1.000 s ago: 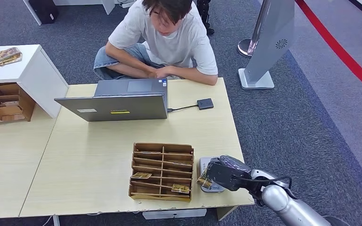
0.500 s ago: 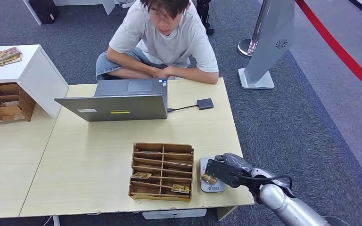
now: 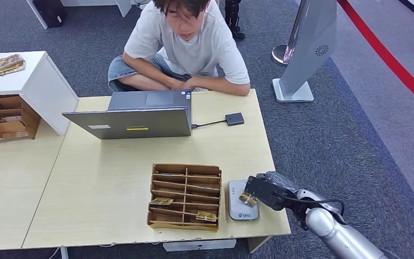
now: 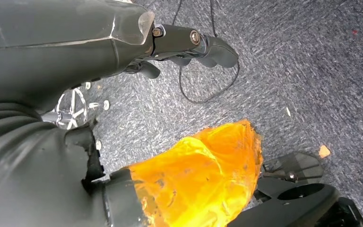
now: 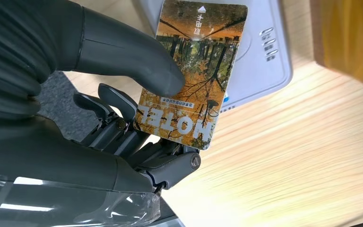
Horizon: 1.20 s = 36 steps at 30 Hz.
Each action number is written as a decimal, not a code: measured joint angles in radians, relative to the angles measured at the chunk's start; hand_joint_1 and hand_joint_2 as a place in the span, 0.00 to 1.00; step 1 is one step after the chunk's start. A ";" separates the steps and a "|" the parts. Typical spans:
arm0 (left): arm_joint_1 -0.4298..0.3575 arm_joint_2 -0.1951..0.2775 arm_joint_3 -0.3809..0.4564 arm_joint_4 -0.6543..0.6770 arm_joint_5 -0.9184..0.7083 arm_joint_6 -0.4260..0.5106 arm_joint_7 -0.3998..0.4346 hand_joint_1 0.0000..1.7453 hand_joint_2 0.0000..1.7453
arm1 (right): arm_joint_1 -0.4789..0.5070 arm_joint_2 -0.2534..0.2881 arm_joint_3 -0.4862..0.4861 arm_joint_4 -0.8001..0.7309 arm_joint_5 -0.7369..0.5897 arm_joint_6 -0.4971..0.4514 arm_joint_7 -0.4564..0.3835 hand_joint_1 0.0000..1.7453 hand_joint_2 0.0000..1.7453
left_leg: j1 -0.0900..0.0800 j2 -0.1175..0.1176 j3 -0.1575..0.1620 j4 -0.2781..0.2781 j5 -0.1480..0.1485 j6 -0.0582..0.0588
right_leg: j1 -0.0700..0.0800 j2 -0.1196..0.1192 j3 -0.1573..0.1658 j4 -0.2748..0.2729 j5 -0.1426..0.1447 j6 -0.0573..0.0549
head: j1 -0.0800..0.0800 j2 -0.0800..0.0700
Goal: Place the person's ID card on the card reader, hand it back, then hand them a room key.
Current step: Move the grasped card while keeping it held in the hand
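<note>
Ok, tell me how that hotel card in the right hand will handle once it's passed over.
The card looks flat and unbent under the thumb, so probably stiff. It is thin, likely light. Its printed face seems glossy, and the right hand pinches it only near one edge over the card reader, so it may slip or pivot.

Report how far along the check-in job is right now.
Done, judging by the layout: nothing certain; no ID card lies on the card reader, so that step may be over. In hand: the right hand pinches a card printed HOTEL over the reader, apparently the room key. Left: carry it across the table to the person.
</note>
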 joint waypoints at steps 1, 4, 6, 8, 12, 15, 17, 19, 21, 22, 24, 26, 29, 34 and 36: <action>0.000 0.000 -0.001 0.000 -0.001 0.000 0.001 0.00 0.00 | 0.002 -0.001 -0.004 0.000 0.004 0.000 0.001 1.00 1.00 | 0.000 0.000 0.000 0.000 0.000 0.000 | 0.000 0.000 0.000 0.000 0.000 0.000 | 0.000 0.000; 0.000 0.000 -0.006 0.000 -0.002 0.000 0.005 0.00 0.00 | 0.008 -0.002 -0.015 0.001 0.016 0.000 0.008 1.00 1.00 | 0.000 0.000 0.000 0.000 0.000 0.000 | 0.000 0.000 0.000 0.000 0.000 0.000 | 0.000 0.000; 0.000 0.000 -0.008 0.000 -0.003 0.000 0.007 0.00 0.00 | 0.011 -0.002 -0.018 0.001 0.024 -0.001 0.011 1.00 1.00 | 0.000 0.000 0.000 0.000 0.000 0.000 | 0.000 0.000 0.000 0.000 0.000 0.000 | 0.000 0.000; 0.000 0.000 -0.010 0.000 -0.003 0.000 0.008 0.00 0.00 | 0.013 -0.002 -0.020 0.001 0.036 -0.003 0.015 1.00 1.00 | 0.000 0.000 0.000 0.000 0.000 0.000 | 0.000 0.000 0.000 0.000 0.000 0.000 | 0.000 0.000; 0.000 0.000 -0.012 0.000 -0.004 0.000 0.009 0.00 0.00 | 0.017 -0.002 -0.020 0.001 0.051 -0.005 0.018 1.00 1.00 | 0.000 0.000 0.000 0.000 0.000 0.000 | 0.000 0.000 0.000 0.000 0.000 0.000 | 0.000 0.000; 0.000 0.000 -0.013 0.000 -0.004 0.000 0.010 0.00 0.00 | 0.020 -0.002 -0.020 0.001 0.057 -0.006 0.018 1.00 1.00 | 0.000 0.000 0.000 0.000 0.000 0.000 | 0.000 0.000 0.000 0.000 0.000 0.000 | 0.000 0.000; -0.001 0.000 -0.013 0.000 -0.004 -0.001 0.016 0.00 0.00 | 0.022 -0.001 -0.020 0.001 0.063 -0.007 0.019 1.00 1.00 | 0.000 0.000 0.000 0.000 0.000 0.000 | 0.000 0.000 0.000 0.000 0.000 0.000 | 0.000 0.000; -0.003 -0.001 -0.013 0.000 -0.005 -0.002 0.026 0.00 0.00 | 0.023 0.001 -0.020 0.001 0.071 -0.011 0.019 1.00 1.00 | 0.000 0.000 0.000 0.000 0.000 0.000 | 0.000 0.000 0.000 0.000 0.000 0.000 | 0.000 0.000; -0.005 -0.003 -0.013 0.000 -0.006 -0.003 0.034 0.00 0.00 | 0.025 0.007 -0.019 0.002 0.081 -0.017 0.019 1.00 1.00 | 0.000 0.000 0.000 0.000 0.000 0.000 | 0.000 0.000 0.000 0.000 0.000 0.000 | 0.000 0.000; -0.007 -0.004 -0.013 0.000 -0.007 -0.003 0.037 0.00 0.00 | 0.025 0.011 -0.019 0.003 0.085 -0.020 0.019 1.00 1.00 | 0.000 0.000 0.000 0.000 0.000 0.000 | 0.000 0.000 0.000 0.000 0.000 0.000 | 0.000 0.000; -0.009 -0.006 -0.013 0.000 -0.009 -0.004 0.040 0.00 0.00 | 0.026 0.018 -0.019 0.004 0.090 -0.022 0.018 1.00 1.00 | 0.000 0.000 0.000 0.000 0.000 0.000 | 0.000 0.000 0.000 0.000 0.000 0.000 | 0.000 0.000; -0.010 -0.008 -0.013 0.000 -0.010 -0.004 0.040 0.00 0.00 | 0.026 0.023 -0.019 0.004 0.095 -0.024 0.018 1.00 1.00 | 0.000 0.000 0.000 0.000 0.000 0.000 | 0.000 0.000 0.000 0.000 0.000 0.000 | 0.000 0.000; -0.011 -0.009 -0.013 0.000 -0.010 -0.005 0.040 0.00 0.00 | 0.027 0.035 -0.019 0.007 0.106 -0.031 0.018 1.00 1.00 | 0.000 0.000 0.000 0.000 0.000 0.000 | 0.000 0.000 0.000 0.000 0.000 0.000 | 0.000 0.000; -0.012 -0.009 -0.013 0.000 -0.012 -0.007 0.040 0.00 0.00 | 0.027 0.057 -0.018 0.013 0.122 -0.043 0.018 1.00 1.00 | 0.000 0.000 0.000 0.000 0.000 0.000 | 0.000 0.000 0.000 0.000 0.000 0.000 | 0.000 0.000; -0.012 -0.010 -0.013 0.000 -0.012 -0.008 0.040 0.00 0.00 | 0.027 0.067 -0.018 0.016 0.133 -0.052 0.018 1.00 1.00 | 0.000 0.000 0.000 0.000 0.000 0.000 | 0.000 0.000 0.000 0.000 0.000 0.000 | 0.000 0.000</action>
